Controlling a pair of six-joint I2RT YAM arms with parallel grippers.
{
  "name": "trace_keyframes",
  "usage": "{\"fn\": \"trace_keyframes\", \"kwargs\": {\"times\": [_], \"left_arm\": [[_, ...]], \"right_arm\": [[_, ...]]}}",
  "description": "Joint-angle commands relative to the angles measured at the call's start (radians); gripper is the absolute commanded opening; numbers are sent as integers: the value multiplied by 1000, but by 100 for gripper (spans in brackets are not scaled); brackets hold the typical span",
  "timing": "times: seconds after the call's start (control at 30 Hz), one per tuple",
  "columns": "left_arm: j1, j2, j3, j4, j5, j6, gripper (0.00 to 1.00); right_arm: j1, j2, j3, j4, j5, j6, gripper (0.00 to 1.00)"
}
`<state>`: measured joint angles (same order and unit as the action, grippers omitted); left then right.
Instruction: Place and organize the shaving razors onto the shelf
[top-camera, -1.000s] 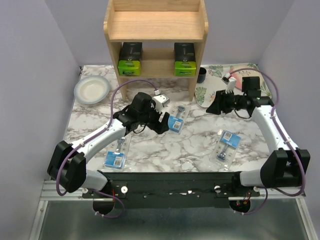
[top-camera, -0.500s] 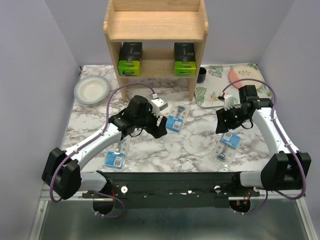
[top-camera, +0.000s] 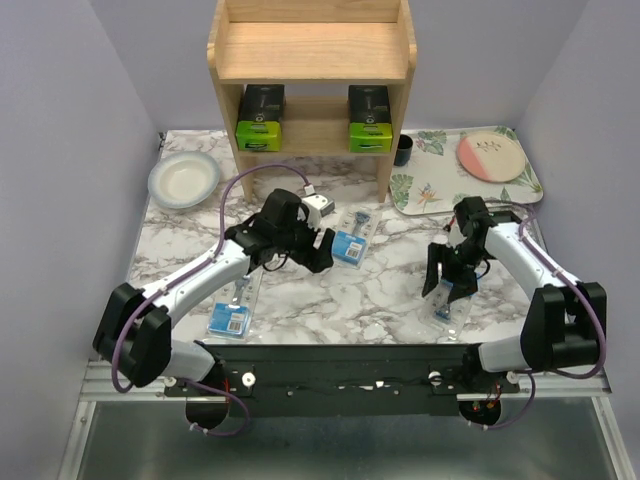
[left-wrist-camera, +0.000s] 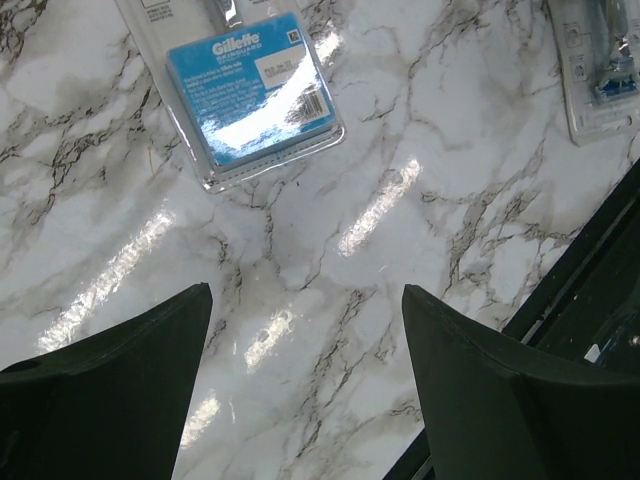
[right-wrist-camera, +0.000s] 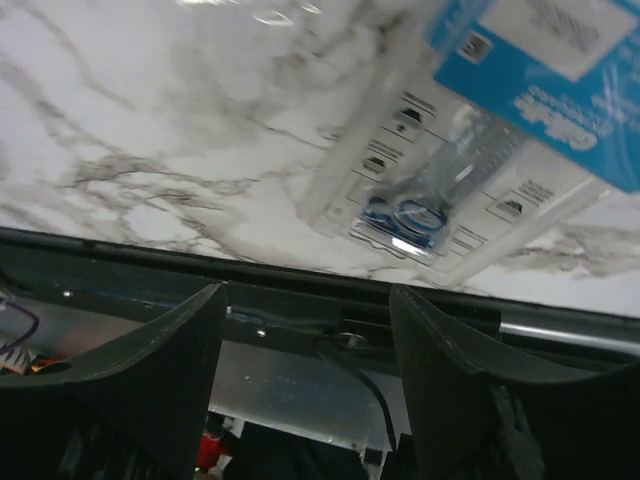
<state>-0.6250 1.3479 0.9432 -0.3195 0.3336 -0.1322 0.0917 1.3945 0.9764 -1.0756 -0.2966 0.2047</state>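
Marble tabletop (top-camera: 390, 285) | lilac walls (top-camera: 60, 100) | L hand (left-wrist-camera: 305, 300), R hand (right-wrist-camera: 305, 295) both spread wide, empty

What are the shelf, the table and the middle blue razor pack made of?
The shelf looks like pale matte wood; grain lines show. The table looks like glossy marble, white with grey veins, maybe only a printed top. The razor pack looks like clear shiny plastic over a blue card; glare sits on it.

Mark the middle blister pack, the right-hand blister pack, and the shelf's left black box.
middle blister pack (left-wrist-camera: 250, 95): left wrist view, blue label card.
right-hand blister pack (right-wrist-camera: 400, 215): right wrist view, razor head.
left black box (top-camera: 259, 133): top external view, lime-green end.
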Motion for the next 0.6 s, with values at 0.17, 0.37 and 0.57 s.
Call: {"fn": "trace_keyframes", "kwargs": {"times": [0.17,0.37,0.57], "left_arm": [[15,92,54,45,-16,-75,85],[15,109,57,59,-10,-92,86],[15,112,71,59,-15,-80,86]], "right_arm": [[-35,73,-64,16,185,156,55],[-58,130,-30,34,261,176,56],[-58,204,-30,170,290,200,55]]}}
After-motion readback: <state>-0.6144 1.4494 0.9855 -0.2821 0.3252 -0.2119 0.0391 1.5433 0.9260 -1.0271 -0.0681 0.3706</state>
